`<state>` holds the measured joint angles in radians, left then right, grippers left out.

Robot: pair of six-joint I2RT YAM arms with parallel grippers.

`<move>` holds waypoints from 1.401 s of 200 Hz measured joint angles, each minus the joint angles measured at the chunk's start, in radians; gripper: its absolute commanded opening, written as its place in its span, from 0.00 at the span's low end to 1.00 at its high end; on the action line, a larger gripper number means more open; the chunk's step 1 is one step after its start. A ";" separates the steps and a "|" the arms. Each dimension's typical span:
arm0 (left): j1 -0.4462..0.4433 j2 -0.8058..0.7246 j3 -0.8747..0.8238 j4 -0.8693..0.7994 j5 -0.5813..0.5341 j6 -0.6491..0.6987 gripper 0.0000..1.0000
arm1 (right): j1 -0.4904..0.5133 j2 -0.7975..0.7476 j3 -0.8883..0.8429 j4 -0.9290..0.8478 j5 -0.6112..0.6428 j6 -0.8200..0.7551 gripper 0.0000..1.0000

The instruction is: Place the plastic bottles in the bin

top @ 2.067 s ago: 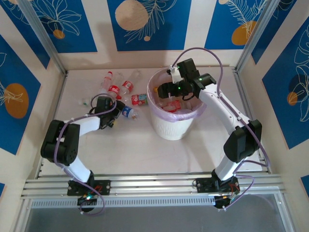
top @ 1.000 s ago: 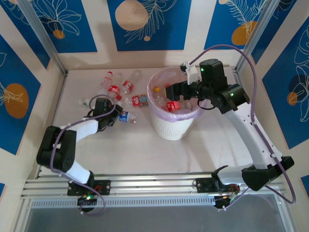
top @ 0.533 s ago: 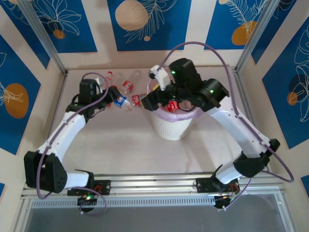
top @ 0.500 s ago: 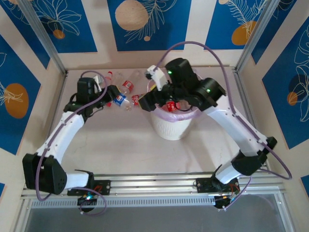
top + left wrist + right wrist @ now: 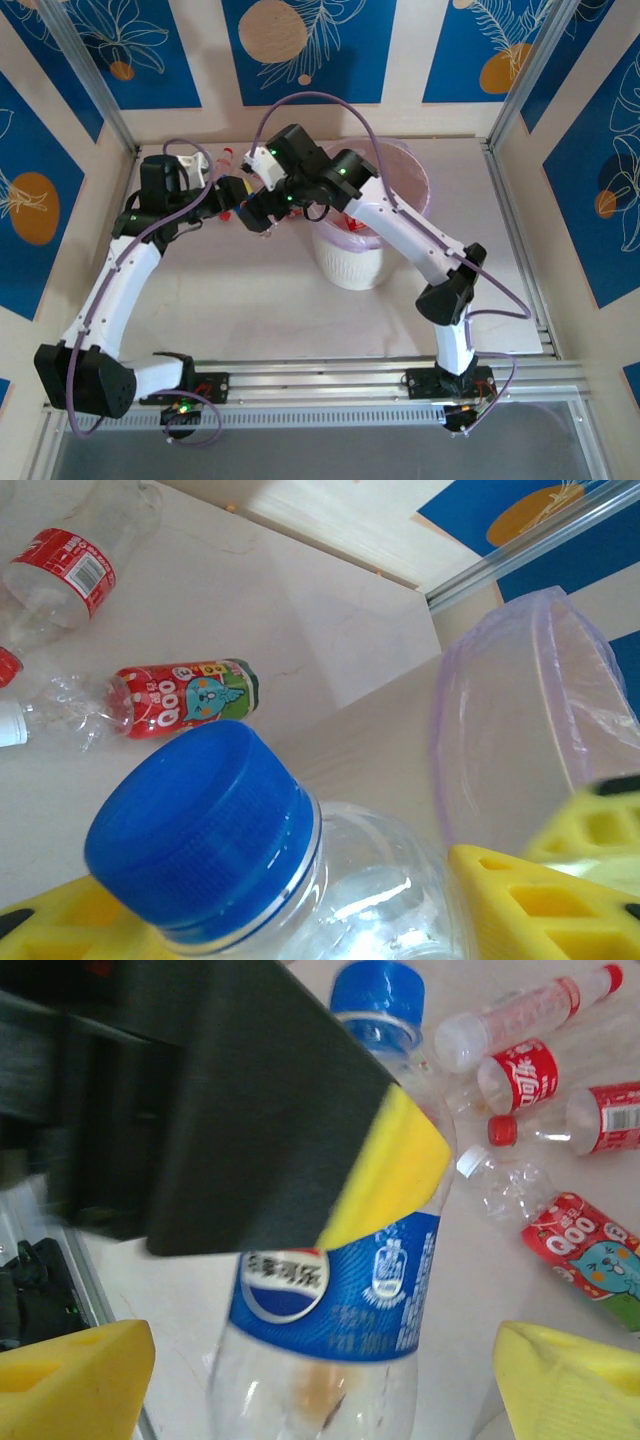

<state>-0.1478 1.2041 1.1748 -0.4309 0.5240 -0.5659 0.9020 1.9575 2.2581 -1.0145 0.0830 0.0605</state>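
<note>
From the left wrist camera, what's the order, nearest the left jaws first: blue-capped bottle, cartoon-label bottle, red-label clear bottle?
1. Blue-capped bottle, held between the jaws.
2. Cartoon-label bottle, on the table, left-centre.
3. Red-label clear bottle, top left corner.

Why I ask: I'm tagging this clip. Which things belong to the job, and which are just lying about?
Job: blue-capped bottle in the left fingers; Qoo bottle; red-label bottles; bin.
Just there: blue patterned wall panels; metal rails; purple cables.
</note>
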 measured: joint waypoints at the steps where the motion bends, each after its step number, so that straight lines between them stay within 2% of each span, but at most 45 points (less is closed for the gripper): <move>1: 0.000 -0.001 0.000 -0.001 0.000 0.000 0.43 | 0.000 0.003 0.000 0.000 0.000 0.000 0.90; 45: 0.007 -0.032 -0.001 0.013 0.000 -0.019 0.41 | -0.003 0.036 0.000 0.000 -0.005 0.005 0.90; 99: 0.014 -0.036 -0.022 0.063 -0.001 -0.063 0.40 | -0.014 0.036 0.000 0.010 -0.049 0.037 0.76; 130: 0.019 -0.038 -0.047 0.100 -0.002 -0.096 0.39 | -0.023 0.036 0.000 0.021 -0.078 0.049 0.76; 146: 0.020 -0.039 -0.055 0.118 -0.002 -0.115 0.39 | -0.027 0.038 0.000 0.023 -0.089 0.055 0.82; 171: 0.020 -0.039 -0.056 0.141 -0.001 -0.133 0.39 | -0.032 0.053 0.000 0.024 -0.095 0.060 0.82; 230: 0.024 -0.043 -0.057 0.162 -0.005 -0.140 0.40 | -0.036 0.075 0.000 0.035 -0.114 0.069 0.58; 238: 0.025 -0.043 -0.058 0.162 -0.005 -0.140 0.45 | -0.037 0.075 -0.003 0.040 -0.116 0.069 0.57; 280: 0.029 -0.045 -0.070 0.182 -0.005 -0.151 0.97 | -0.041 0.075 -0.013 0.059 -0.121 0.071 0.55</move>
<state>-0.1188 1.1595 1.1049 -0.2493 0.5194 -0.7166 0.8612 2.0327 2.2448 -0.9558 -0.0380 0.1314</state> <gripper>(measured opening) 0.846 0.623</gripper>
